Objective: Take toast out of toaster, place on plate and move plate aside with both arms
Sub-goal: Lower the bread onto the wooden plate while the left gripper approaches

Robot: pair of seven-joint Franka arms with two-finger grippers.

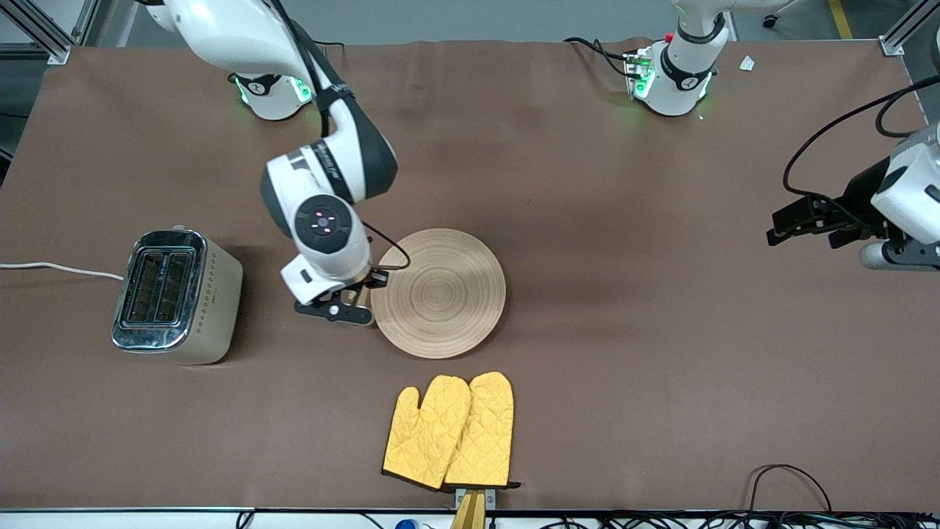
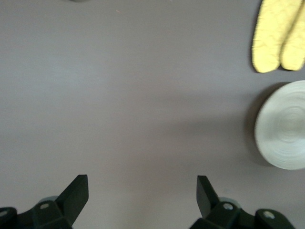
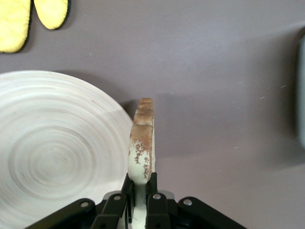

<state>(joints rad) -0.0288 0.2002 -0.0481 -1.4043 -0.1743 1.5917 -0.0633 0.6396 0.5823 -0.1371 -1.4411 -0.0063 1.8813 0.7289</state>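
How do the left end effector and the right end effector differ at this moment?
The right end effector is shut on the toast, held on edge; the left end effector is open and holds nothing. The right end effector is just beside the plate, on its toaster side; the left end effector moves over bare table at the left arm's end. Both are black and two-fingered.

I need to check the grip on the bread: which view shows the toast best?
The right wrist view: the toast stands edge-on, pinched in the right gripper at the plate's rim. The front view shows only a sliver beneath that arm's wrist. The left wrist view shows no toast; the left gripper moves, open, over bare table.
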